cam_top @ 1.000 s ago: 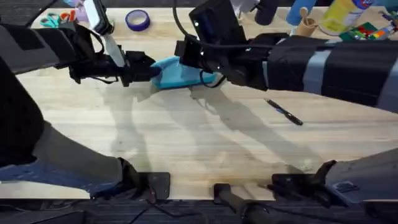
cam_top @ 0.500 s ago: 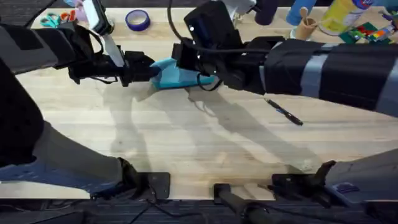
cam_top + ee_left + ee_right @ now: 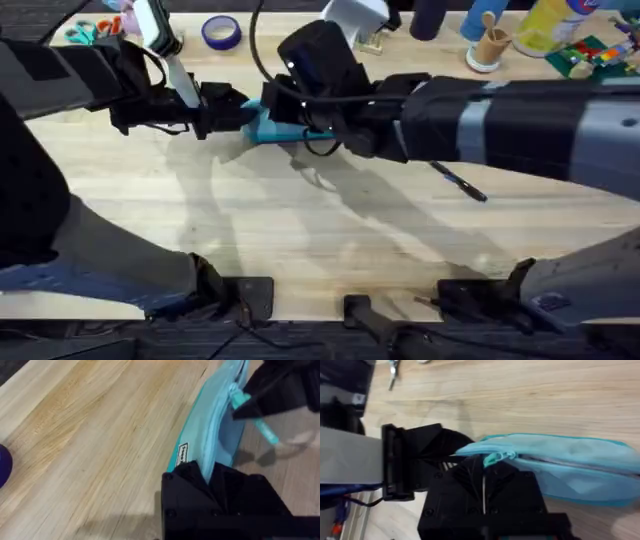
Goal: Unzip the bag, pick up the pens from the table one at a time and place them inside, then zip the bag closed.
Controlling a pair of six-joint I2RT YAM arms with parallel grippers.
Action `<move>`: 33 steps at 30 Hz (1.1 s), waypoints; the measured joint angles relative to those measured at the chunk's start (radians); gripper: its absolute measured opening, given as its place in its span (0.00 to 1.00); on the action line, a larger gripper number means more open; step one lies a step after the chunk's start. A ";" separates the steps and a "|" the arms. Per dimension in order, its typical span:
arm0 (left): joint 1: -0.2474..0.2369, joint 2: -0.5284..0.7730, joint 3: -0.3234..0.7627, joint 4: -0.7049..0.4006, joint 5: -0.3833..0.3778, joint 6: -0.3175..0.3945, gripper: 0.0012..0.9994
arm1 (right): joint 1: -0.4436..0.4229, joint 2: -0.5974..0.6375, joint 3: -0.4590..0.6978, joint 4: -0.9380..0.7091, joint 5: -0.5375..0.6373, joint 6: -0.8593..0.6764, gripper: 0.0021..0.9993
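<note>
Toward the far middle of the tabletop (image 3: 300, 250), the blue bag (image 3: 270, 128) lies between two claws. Left claw (image 3: 212, 472): clamped on one end of the bag. Right claw (image 3: 484, 474): closed on the zipper pull (image 3: 495, 456) at that same end. The right arm hides most of the bag from overhead. One dark pen (image 3: 458, 182) lies apart, to the right. A purple tape roll (image 3: 221, 32) sits at the far edge.

Pale plank tabletop (image 3: 300, 230), clutter along its far edge.
</note>
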 joint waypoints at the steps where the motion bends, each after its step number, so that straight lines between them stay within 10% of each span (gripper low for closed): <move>1: 0.000 0.000 0.000 0.000 0.000 0.000 0.04 | 0.002 0.008 0.000 0.018 -0.010 0.000 0.03; 33: 0.008 0.000 0.000 0.000 0.000 0.001 0.04 | -0.010 0.111 -0.001 0.251 -0.301 -0.001 0.03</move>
